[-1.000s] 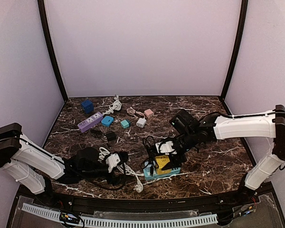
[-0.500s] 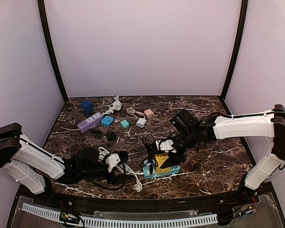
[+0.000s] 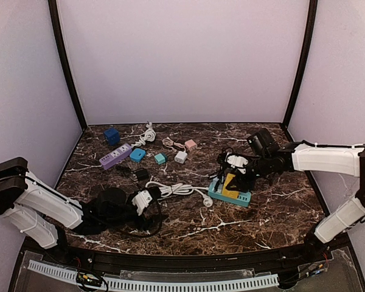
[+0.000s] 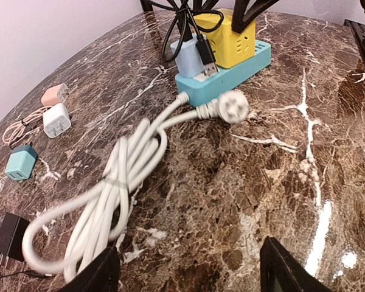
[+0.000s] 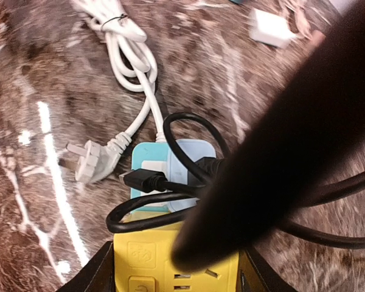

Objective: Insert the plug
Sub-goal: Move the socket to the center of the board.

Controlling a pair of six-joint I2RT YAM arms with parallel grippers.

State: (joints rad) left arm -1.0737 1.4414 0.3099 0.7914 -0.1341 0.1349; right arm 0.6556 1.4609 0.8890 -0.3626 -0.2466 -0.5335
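Observation:
A teal power strip [image 3: 243,199] [image 4: 255,61] lies right of the table's middle with a yellow cube adapter [image 3: 231,186] [image 5: 149,261] and a light-blue adapter [image 4: 188,58] [image 5: 194,161] plugged into it. My right gripper [image 3: 234,178] [image 5: 176,277] is shut on the yellow cube. A black USB plug [image 5: 140,180] [image 4: 207,61] on a black cable rests across the light-blue adapter. The strip's white plug [image 3: 207,199] [image 4: 231,108] [image 5: 85,161] lies loose on the marble, and its white cord [image 3: 173,188] [image 4: 118,182] trails left. My left gripper [image 3: 151,204] [image 4: 191,274] stands open beside the cord bundle, holding nothing.
At the back left lie a purple power strip [image 3: 115,156], a blue cube [image 3: 112,135], a coiled white cable [image 3: 147,135], several small chargers such as the white one [image 3: 180,157] [image 4: 56,120] and the pink one [image 3: 190,145], and a black adapter [image 3: 142,174]. A dark blurred cable hides much of the right wrist view.
My right gripper closed on the yellow cube and dragged the teal strip right and toward the back. The white cord stretched out after it. The left arm barely moved.

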